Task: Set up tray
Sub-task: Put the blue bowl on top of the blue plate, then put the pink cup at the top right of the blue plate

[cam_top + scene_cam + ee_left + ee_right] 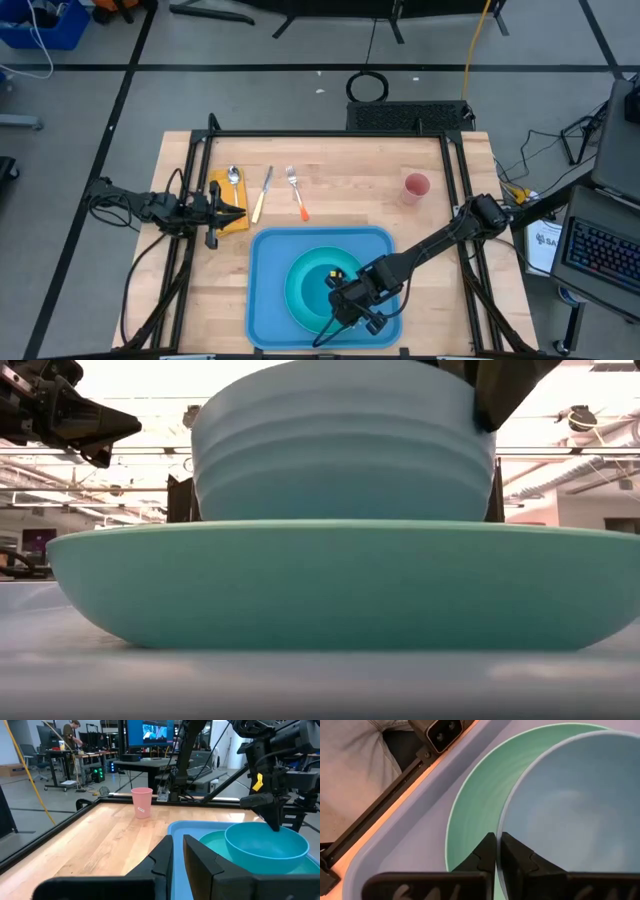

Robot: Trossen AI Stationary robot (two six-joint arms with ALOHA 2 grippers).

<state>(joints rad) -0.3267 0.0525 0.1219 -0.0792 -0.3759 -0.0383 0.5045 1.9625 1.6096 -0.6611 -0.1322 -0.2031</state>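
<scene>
Tray (262,300) at table's near middle, carrying plate (300,290) with bowl (335,275) stacked on it, centred for a place setting. Right gripper (345,300) pinches bowl's rim, likely just seating it. Left gripper (225,212), fingers nearly closed, empty, waits over yellow napkin (232,200); cutlery (265,190) and pink cup (416,186) lie farther back, unplaced.
</scene>
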